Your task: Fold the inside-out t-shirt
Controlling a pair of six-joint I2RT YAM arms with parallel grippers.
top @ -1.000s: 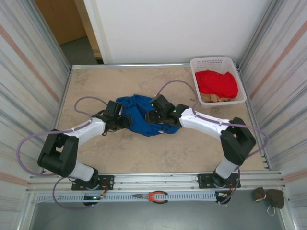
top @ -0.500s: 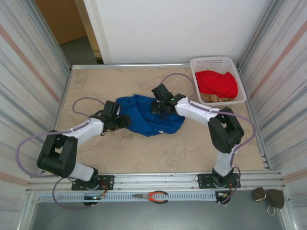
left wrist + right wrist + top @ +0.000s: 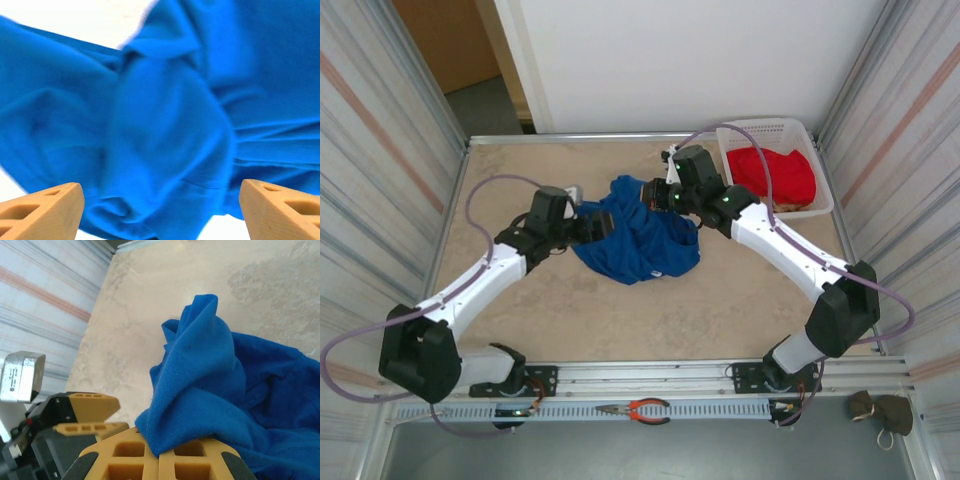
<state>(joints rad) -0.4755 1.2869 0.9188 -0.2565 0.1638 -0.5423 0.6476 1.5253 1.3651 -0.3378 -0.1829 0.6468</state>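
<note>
The top camera looks down from high above the near edge at the whole table (image 3: 650,320). The left wrist camera is pressed close to the blue t-shirt (image 3: 165,125), and the right wrist camera sees that shirt from low and near.

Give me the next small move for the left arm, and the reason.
Probably ease the open left gripper forward and close it on the bunched fabric ahead. The right gripper is shut on a raised fold of the t-shirt, which lies crumpled, so a second hold would let the arms spread it.
</note>
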